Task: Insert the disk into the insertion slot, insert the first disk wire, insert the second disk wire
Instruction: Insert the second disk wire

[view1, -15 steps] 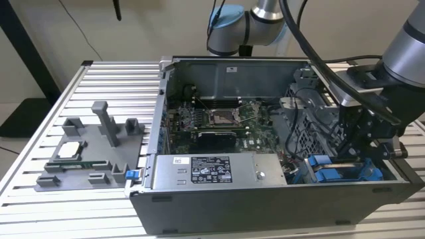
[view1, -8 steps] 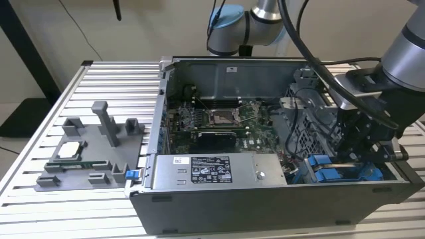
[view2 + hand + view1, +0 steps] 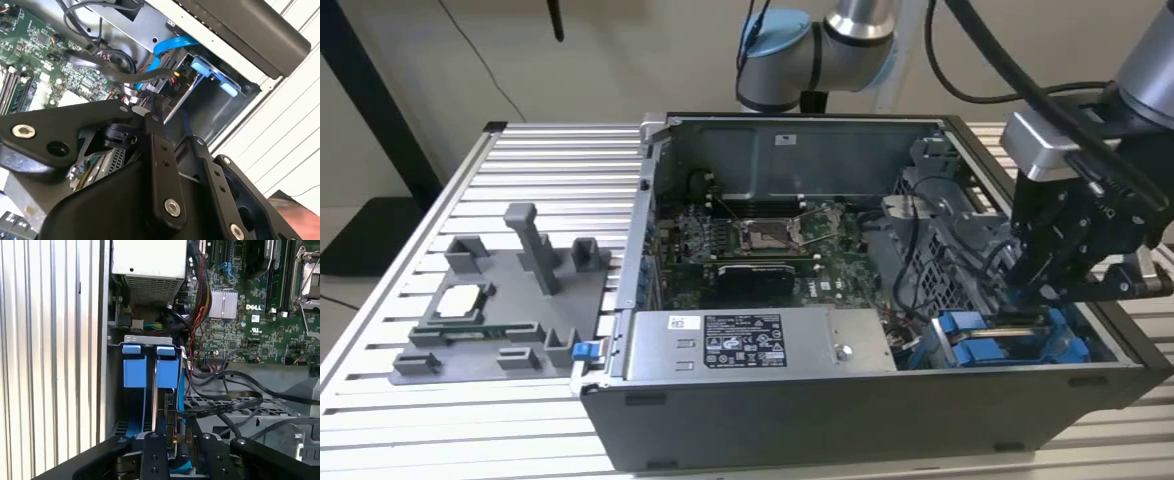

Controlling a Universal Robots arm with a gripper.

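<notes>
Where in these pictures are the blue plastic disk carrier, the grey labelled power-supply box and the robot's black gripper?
blue plastic disk carrier (image 3: pixel 167 373): first wrist view, on its blue front tab.
grey labelled power-supply box (image 3: pixel 854 345): exterior view, on bare metal beside the label.
black gripper (image 3: pixel 1041 290): exterior view, at its fingertips.

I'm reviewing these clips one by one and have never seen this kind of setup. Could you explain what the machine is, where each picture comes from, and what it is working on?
The machine is a single robot arm carrying a black gripper. The exterior view comes from a camera off the arm; both wrist views come from cameras riding near the gripper.

On a ribbed metal table lies an open computer case, with its green motherboard and a grey power-supply box exposed. On the exterior view's left sits a grey fixture with small parts.

The gripper is down in the case's corner at the blue drive bay. There the disk stands in its blue carrier. A black wire runs to the disk just in front of the gripper. Whether the fingers grip it cannot be told.
</notes>
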